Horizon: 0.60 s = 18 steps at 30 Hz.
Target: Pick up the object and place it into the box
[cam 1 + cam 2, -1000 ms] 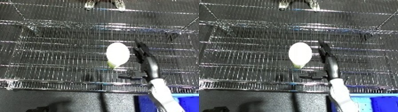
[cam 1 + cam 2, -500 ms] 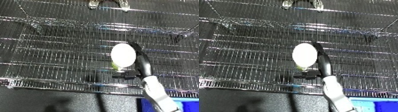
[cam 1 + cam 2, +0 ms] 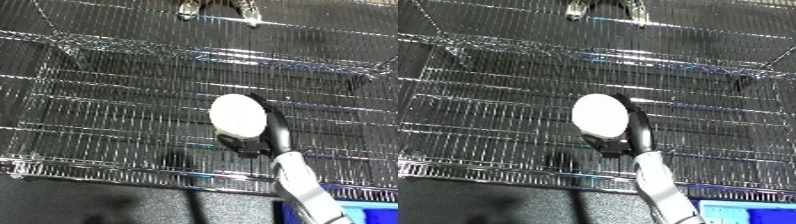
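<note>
Your right hand (image 3: 266,137) curls around the pale oval object (image 3: 237,115), holding it above the wire shelf (image 3: 107,115)

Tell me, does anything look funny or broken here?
Nothing looks broken or spilled. The right hand has its fingers around a white egg-shaped object over the wire shelf. The only slightly odd thing is a metal clip at the top edge, partly cut off, so I cannot tell what it is for.
</note>
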### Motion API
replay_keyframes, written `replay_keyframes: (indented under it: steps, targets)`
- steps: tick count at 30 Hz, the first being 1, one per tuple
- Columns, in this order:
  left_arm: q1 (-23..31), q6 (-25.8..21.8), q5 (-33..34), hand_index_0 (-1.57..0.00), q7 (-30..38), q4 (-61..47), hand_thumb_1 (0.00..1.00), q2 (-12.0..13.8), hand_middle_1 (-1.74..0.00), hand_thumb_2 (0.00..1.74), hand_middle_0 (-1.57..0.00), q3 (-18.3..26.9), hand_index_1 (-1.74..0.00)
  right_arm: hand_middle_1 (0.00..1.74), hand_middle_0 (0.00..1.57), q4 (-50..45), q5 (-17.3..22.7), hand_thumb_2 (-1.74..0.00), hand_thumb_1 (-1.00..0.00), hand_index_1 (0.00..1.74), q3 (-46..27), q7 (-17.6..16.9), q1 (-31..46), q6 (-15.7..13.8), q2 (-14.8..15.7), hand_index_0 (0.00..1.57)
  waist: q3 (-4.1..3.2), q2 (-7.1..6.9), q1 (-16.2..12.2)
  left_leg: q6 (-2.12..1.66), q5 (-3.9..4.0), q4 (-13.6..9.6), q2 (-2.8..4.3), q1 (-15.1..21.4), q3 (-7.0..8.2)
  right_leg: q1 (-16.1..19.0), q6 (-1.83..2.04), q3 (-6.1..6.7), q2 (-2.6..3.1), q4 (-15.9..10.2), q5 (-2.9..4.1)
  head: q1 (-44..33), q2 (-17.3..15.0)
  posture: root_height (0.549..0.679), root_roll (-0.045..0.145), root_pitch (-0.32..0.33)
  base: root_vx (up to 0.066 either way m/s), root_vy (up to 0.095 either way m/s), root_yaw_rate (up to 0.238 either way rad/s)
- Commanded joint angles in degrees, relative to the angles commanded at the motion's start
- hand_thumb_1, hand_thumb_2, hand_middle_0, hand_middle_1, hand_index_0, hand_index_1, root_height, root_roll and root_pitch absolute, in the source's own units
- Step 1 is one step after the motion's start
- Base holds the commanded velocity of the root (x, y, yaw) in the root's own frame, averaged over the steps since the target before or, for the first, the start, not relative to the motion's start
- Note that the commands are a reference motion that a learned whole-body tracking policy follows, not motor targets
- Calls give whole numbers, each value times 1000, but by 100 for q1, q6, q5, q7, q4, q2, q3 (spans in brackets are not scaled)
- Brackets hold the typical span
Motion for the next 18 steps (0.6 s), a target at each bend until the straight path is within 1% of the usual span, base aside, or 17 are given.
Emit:
replay_keyframes:
  steps: [4, 8, 12, 15, 18]
  targets:
    - [17, -16, -10, -1570, -10, -32, 1000, 22, -1740, 1740, -1570, 19, -1740, 1392, 1256, -34, 31, -1392, -800, 1392, -57, -32, 21, -36, -38, 1256, 0, -11, -20, 1, 18, -67, 17, 48, -6, 38, -6, 2, 19, -60, 18, -6, 23, 601, 39, 183, -39, -12, -35]
    - [45, -51, 8, -1570, -38, -33, 1000, 29, -1740, 1740, -1570, 53, -1740, 1392, 1256, -178, 17, -1392, -800, 1392, -117, -49, 84, -149, -57, 1256, 0, -39, -52, -2, 34, -132, 41, 121, -4, 106, -10, 8, 39, -120, 35, -25, 33, 603, 39, 179, -41, -17, -39]
    - [105, -118, 43, -1570, -55, -42, 1000, 28, -1740, 1740, -1570, 98, -1740, 1392, 1256, -548, -113, -1392, -800, 1392, -228, -89, 238, -232, -72, 1256, 0, -89, -112, -9, 61, -265, 71, 260, -9, 242, -6, 17, 68, -241, 56, -65, 52, 607, 39, 172, -45, -13, -68]
    - [173, -173, 60, -1570, -64, -47, 1000, 30, -1740, 1740, -1570, 153, -1740, 1392, 1256, -986, -207, -1392, -800, 1392, -359, -150, 448, -242, -99, 1256, 0, -147, -185, -21, 80, -401, 112, 429, -16, 403, -3, 28, 90, -363, 75, -62, 8, 611, 39, 163, -49, -3, -99]
    - [258, -189, 77, -1570, -87, -38, 1000, 36, -1740, 1740, -1570, 243, -1740, 1392, 1256, -1579, -143, -1392, -800, 1392, -553, -167, 790, -247, -110, 1256, 0, -230, -284, -44, 96, -549, 173, 653, -19, 622, -1, 45, 111, -499, 88, -173, -107, 615, 41, 147, -38, 9, -132]
